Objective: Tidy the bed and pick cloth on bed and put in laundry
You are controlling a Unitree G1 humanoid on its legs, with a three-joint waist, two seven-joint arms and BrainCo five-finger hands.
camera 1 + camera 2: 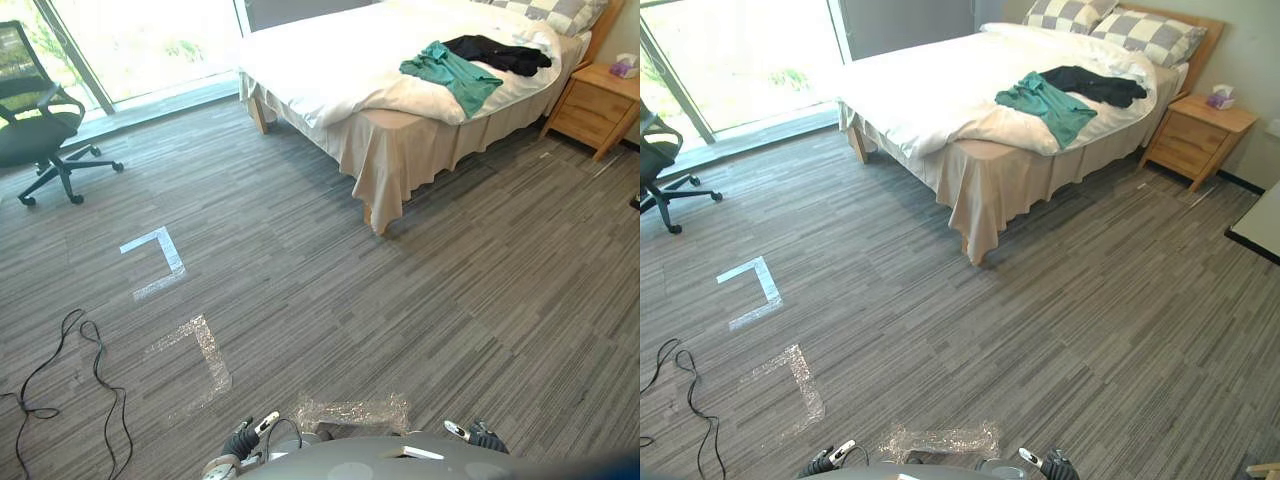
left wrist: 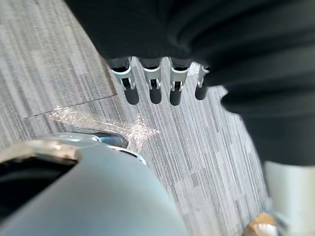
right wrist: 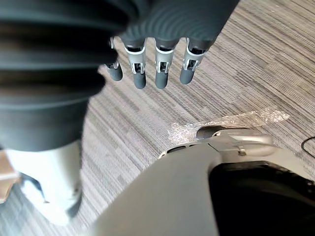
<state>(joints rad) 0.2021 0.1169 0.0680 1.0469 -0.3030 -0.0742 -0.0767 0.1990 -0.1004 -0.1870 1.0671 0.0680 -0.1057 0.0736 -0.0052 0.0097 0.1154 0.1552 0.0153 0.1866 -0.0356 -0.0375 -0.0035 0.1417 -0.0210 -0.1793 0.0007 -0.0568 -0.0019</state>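
Crumpled teal cloth (image 1: 452,72), black cloth (image 1: 500,52) on white-quilted bed (image 1: 330,60): I judge both light, limp; I'd pinch raised fold. My left hand (image 2: 155,91), right hand (image 3: 162,69): fingers slack, empty.

Grey striped carpet (image 1: 420,300) covers the whole floor. Big window (image 1: 140,40) upper left, bright daylight coming through. Black office chair (image 1: 35,120) at the left edge, near the window. Bed (image 1: 930,90) upper centre: white cover, beige skirt, wooden headboard (image 1: 1214,30) against a pale wall (image 1: 1260,50) upper right. Wooden nightstand (image 1: 1195,135) just beside the bed, right side. Pale tape corners (image 1: 155,255) on the carpet, left of centre. Table edge (image 1: 1262,225) at the right border.
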